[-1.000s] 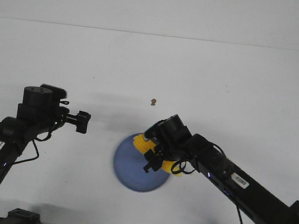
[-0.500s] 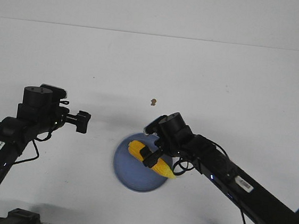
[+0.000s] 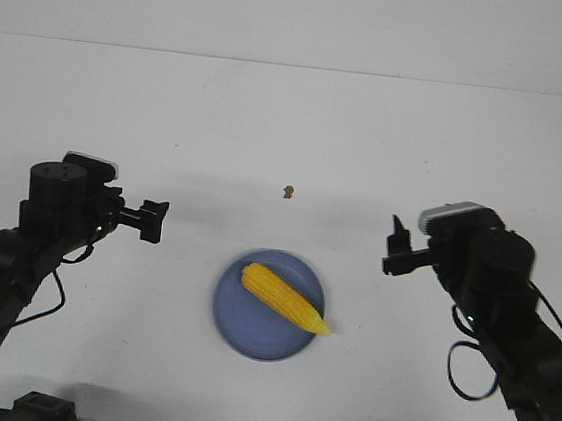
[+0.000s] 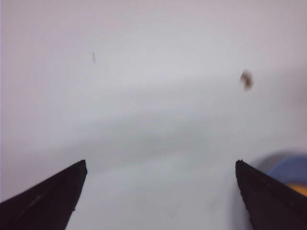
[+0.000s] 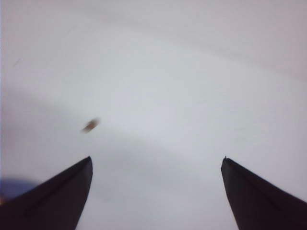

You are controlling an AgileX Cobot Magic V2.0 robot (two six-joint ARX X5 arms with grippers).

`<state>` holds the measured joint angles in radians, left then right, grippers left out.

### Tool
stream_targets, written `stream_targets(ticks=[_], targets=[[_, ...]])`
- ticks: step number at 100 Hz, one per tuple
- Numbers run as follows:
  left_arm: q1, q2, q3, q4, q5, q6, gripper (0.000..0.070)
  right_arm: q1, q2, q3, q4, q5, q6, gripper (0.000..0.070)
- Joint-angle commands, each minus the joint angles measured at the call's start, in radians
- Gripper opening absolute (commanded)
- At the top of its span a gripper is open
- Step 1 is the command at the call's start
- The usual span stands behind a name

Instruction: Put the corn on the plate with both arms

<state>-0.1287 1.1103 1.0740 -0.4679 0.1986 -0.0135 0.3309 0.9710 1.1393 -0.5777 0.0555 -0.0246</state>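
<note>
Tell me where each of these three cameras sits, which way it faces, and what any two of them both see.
Front view: looks forward and down over the white table; shows the corn lying on the plate, the left gripper and the right gripper out to either side.
Left wrist view: rides the left arm, facing the table; its open fingertips frame the bottom, the plate's edge beside one.
Right wrist view: rides the right arm, facing the table past its open fingertips.
Shared: all three show the brown speck.

One corn [image 3: 286, 298], one plate [image 3: 239, 322], one brown speck [image 3: 288, 191], and two arms, left [image 3: 15, 253] and right [image 3: 520, 326].
</note>
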Motion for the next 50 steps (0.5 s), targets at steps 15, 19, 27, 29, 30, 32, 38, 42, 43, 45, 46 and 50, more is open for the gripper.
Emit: stream_targets(ticks=[15, 19, 27, 29, 30, 32, 38, 42, 43, 45, 46, 50], targets=[[-0.001, -0.127, 0.002, 0.033, -0.053, 0.021, 0.0621, -0.18, -0.219, -0.143, 0.032, 0.001, -0.027, 0.0564], [0.0, -0.151, -0.014, 0.041, -0.058, 0.021, 0.0621, -0.207, -0.271, -0.187, 0.051, -0.003, -0.023, 0.0564], [0.0, -0.206, -0.074, 0.08, -0.059, 0.021, 0.0621, -0.242, -0.378, -0.279, 0.078, -0.003, -0.009, 0.0564], [0.0, -0.22, -0.094, 0.092, -0.06, 0.02, 0.062, -0.247, -0.405, -0.302, 0.082, -0.003, -0.005, 0.0564], [0.0, -0.228, -0.105, 0.099, -0.06, 0.02, 0.062, -0.249, -0.417, -0.313, 0.083, -0.003, -0.004, 0.0564], [0.0, -0.243, -0.127, 0.11, -0.06, 0.019, 0.062, -0.253, -0.443, -0.335, 0.084, -0.003, -0.001, 0.0564], [0.0, -0.288, -0.197, 0.146, -0.06, 0.011, 0.062, -0.259, -0.515, -0.394, 0.086, -0.002, 0.011, 0.0563], [0.0, -0.32, -0.246, 0.17, -0.06, 0.0, 0.062, -0.26, -0.569, -0.435, 0.086, -0.002, 0.022, 0.0563], [0.0, -0.329, -0.259, 0.177, -0.06, -0.002, 0.062, -0.259, -0.575, -0.439, 0.086, -0.002, 0.024, 0.0563], [0.0, -0.345, -0.282, 0.187, -0.06, -0.005, 0.0621, -0.259, -0.597, -0.455, 0.085, -0.002, 0.029, 0.0563], [0.0, -0.353, -0.294, 0.192, -0.06, -0.006, 0.062, -0.259, -0.608, -0.463, 0.084, -0.002, 0.032, 0.0563], [0.0, -0.384, -0.338, 0.212, -0.063, -0.012, 0.062, -0.259, -0.65, -0.493, 0.084, -0.003, 0.039, 0.0564]])
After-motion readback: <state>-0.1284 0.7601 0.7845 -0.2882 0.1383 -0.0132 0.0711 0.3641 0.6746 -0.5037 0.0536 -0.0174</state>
